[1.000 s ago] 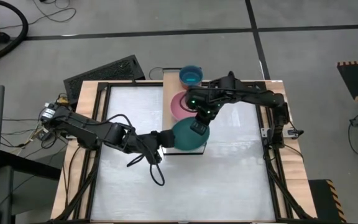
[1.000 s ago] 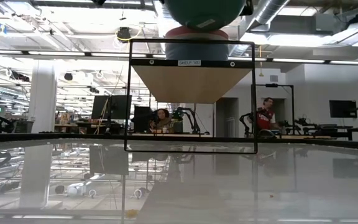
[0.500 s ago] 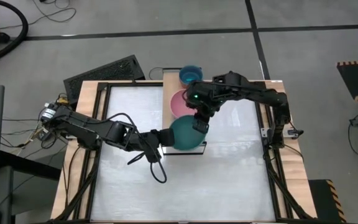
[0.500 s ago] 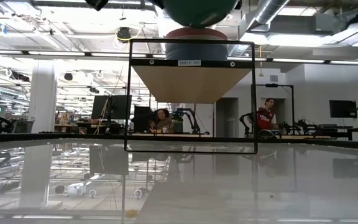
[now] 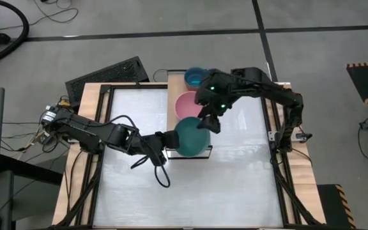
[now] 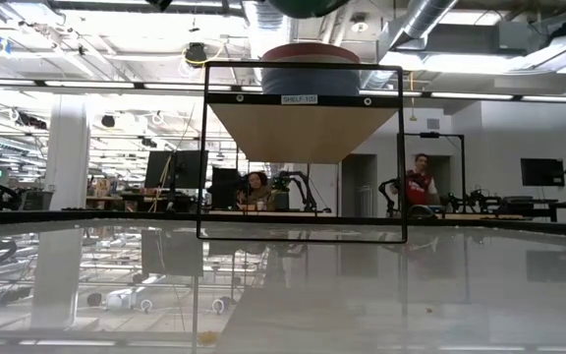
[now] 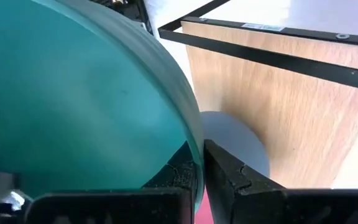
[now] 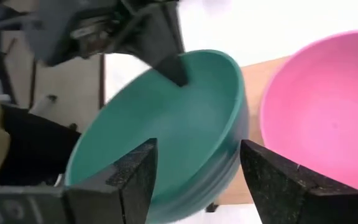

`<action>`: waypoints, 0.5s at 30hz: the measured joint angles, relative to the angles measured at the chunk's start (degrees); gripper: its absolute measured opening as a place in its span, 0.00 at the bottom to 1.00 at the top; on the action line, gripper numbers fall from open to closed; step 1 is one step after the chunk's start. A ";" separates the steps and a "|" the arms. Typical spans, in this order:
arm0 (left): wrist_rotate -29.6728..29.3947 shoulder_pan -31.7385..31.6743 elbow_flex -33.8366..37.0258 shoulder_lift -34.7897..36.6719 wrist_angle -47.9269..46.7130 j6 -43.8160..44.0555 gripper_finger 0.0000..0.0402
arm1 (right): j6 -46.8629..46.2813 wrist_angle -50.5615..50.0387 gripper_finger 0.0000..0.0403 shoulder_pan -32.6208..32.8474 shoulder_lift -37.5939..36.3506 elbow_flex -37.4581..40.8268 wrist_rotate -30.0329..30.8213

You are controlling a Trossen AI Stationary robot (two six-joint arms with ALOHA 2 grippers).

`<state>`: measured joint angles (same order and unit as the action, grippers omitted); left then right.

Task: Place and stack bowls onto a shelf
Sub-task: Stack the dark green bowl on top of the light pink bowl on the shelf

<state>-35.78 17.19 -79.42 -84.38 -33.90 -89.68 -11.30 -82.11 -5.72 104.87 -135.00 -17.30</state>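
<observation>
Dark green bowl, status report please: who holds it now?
Left end effector shut on dark green bowl rim. Right end effector open, off the bowl. Bowl over shelf front, beside pink bowl.

Glossy white counter (image 5: 133,185) in pale wooden frame, black rails along edges, cables trailing over left part. Narrow light-wood shelf (image 5: 170,87) with dark metal front edge, raised above counter middle, running from far edge toward centre; seen from below in low view (image 6: 303,133) as black-framed board with small label. On shelf, in a row: cyan bowl (image 5: 196,78) at far end, pink bowl (image 5: 187,106) in middle, dark green bowl (image 5: 191,137) at near end, tilted; whether dark green bowl rests on shelf unclear; grey-blue bowl (image 6: 306,79) under a pink one in low view.
</observation>
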 joint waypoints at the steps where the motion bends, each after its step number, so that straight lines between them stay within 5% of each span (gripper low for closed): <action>1: -0.30 0.00 0.00 0.00 0.13 0.23 0.02 | -0.15 0.46 0.63 -0.14 -1.01 0.42 -0.79; 9: -7.09 -0.06 0.00 0.00 0.68 1.14 0.00 | -1.47 4.77 0.62 -2.56 -9.42 0.26 -3.65; 15: -9.17 -3.04 0.00 1.36 0.51 1.41 0.00 | -5.00 4.75 0.62 -3.87 -15.93 0.26 1.87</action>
<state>-44.95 14.15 -79.42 -83.01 -33.39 -88.27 -16.30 -77.36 -9.58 88.94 -134.74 -15.43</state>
